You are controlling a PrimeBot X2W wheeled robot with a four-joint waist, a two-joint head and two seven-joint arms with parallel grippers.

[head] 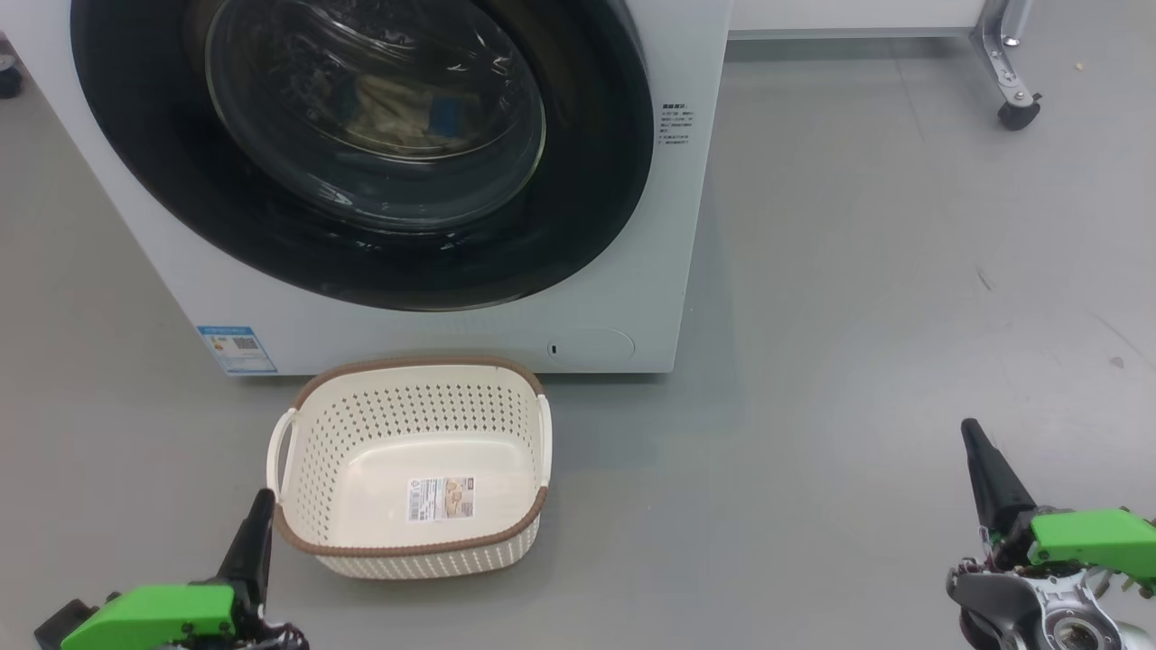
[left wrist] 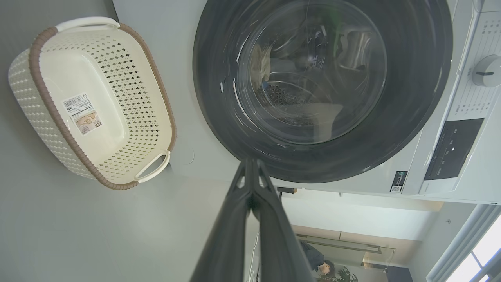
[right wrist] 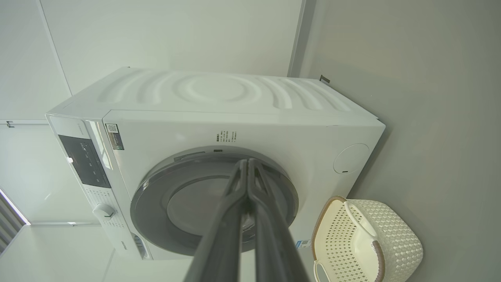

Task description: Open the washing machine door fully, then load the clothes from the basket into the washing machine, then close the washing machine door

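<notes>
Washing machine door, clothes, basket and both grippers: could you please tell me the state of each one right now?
Washing machine door: shut.
Clothes: inside the drum, seen through the door.
Basket: upright on the floor, empty.
Left gripper: shut, holding nothing.
Right gripper: shut, holding nothing.

Setting: indoor test room, lab-like rather than a home laundry. Smooth grey floor [head: 858, 271], plain white walls [right wrist: 176, 35]. White washing machine [head: 623, 298] stands free on the floor at 12 o'clock. Metal leg [head: 993, 45] on a castor [head: 1018, 113] at 1 o'clock. Basket [head: 415, 363] sits on the floor just before the machine.
</notes>
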